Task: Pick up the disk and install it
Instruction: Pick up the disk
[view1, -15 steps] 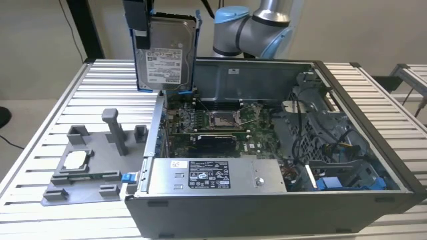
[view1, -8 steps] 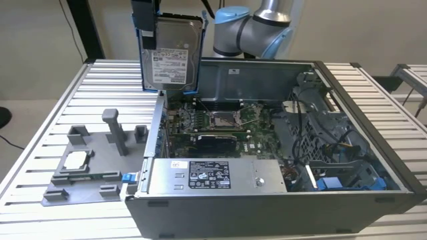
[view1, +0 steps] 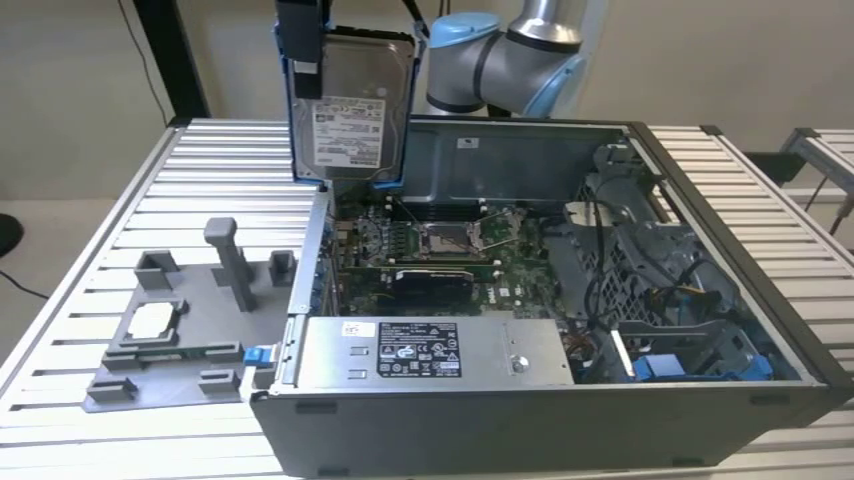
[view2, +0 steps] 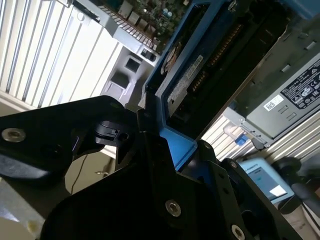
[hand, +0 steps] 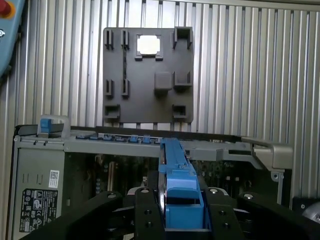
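Note:
The disk (view1: 350, 110), a silver hard drive with a white label in a blue bracket, hangs upright in the air. It is above the near-left wall of the open computer case (view1: 747, 330), at the exterior view's top. My gripper (view1: 307, 55) is shut on its upper edge. In the first wrist view I see the disk (hand: 175, 175) edge-on, with my gripper (hand: 180, 212) clamping the blue bracket from both sides above the case wall. In the second wrist view the blue bracket (view2: 175, 142) sits between the black fingers (view2: 150, 165).
A grey fixture plate (view1: 187, 340) with posts and a small silver chip (view1: 151, 318) lies on the slatted table (view1: 214, 170) at the exterior view's left. Inside the case are the motherboard (view1: 441, 245), a grey box (view1: 427, 352) with a label, and cables at the right.

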